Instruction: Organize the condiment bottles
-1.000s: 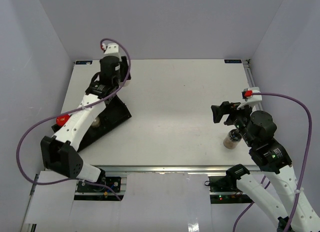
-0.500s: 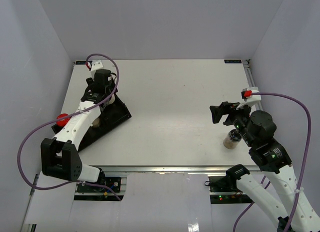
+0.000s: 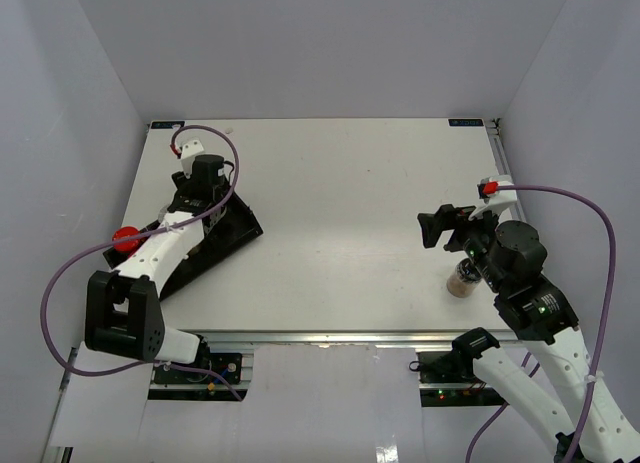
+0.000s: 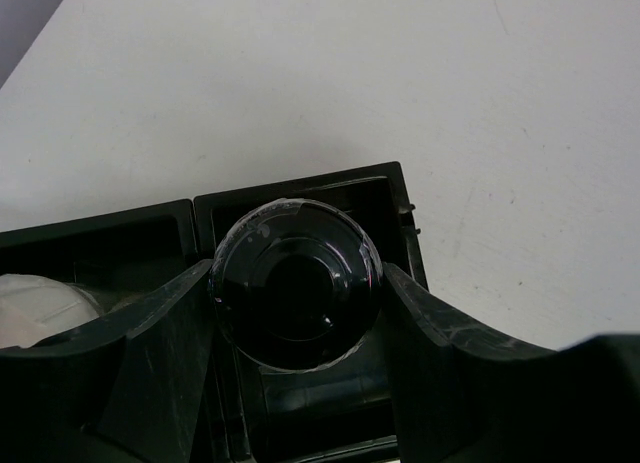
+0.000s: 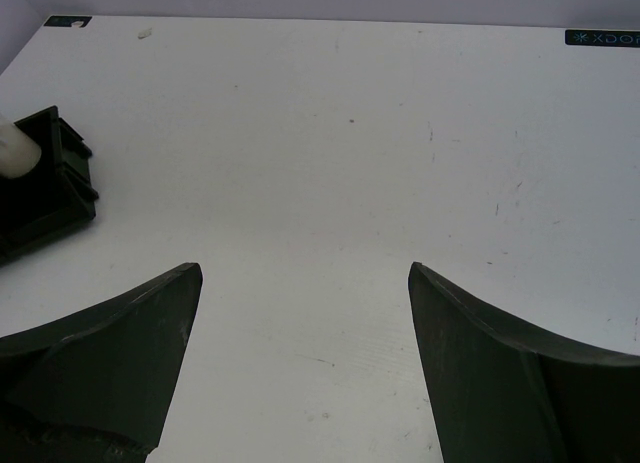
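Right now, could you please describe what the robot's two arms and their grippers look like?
Both the left arm and right arm have white links with black joint housings. A purple cable loops along each, ending at a small red-and-white tab near the wrist. The left gripper and right gripper have dark, curved fingers.

Left arm (image 3: 160,245) and right arm (image 3: 540,308): white links, black joints, purple cables (image 3: 550,188), red tags (image 3: 488,189), black fingers (image 5: 110,353).
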Robot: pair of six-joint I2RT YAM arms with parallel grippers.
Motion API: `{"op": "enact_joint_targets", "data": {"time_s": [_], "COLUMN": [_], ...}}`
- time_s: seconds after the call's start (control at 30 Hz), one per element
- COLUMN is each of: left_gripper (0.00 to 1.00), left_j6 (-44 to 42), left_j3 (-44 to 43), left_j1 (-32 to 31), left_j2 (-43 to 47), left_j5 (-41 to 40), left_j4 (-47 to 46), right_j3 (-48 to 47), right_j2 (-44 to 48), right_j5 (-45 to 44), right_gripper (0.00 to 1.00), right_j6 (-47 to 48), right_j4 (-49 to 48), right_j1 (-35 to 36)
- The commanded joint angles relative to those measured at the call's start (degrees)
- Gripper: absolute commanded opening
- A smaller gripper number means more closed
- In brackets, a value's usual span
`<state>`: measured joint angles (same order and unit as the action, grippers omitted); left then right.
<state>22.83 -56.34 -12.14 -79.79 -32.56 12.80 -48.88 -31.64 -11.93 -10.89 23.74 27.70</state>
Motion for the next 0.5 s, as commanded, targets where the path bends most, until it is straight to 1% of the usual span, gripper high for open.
{"op": "enact_joint_targets", "data": {"time_s": [0.0,0.17,0.37,0.47], "left_gripper": [0.00,0.00,0.00,0.07], "left_j6": [0.8,0.8,0.3,-0.5], "left_j3": [2.2,5.0,4.4,4.1], "left_j1": [0.2,0.2,0.2,0.2], "left_j2": [1.0,0.5,-3.0,-4.8], "left_j5": [-1.9,-0.1,-0.1,0.4], "left_j4": [-9.2,-14.6,-16.0,-17.3], "right_j3": [0.5,0.8,1.1,1.4], "right_j2": [0.3,0.5,0.5,0.7], "right_j5": [-1.2,-1.5,-1.9,-1.9], "right_gripper": [0.90,0.90,0.90,0.90], "right_j6": [1.2,1.4,1.7,1.6], "right_j4": [-3.1,-3.2,-3.3,-3.6], "right_j1": [-0.1,-0.2,-0.1,-0.2]}}
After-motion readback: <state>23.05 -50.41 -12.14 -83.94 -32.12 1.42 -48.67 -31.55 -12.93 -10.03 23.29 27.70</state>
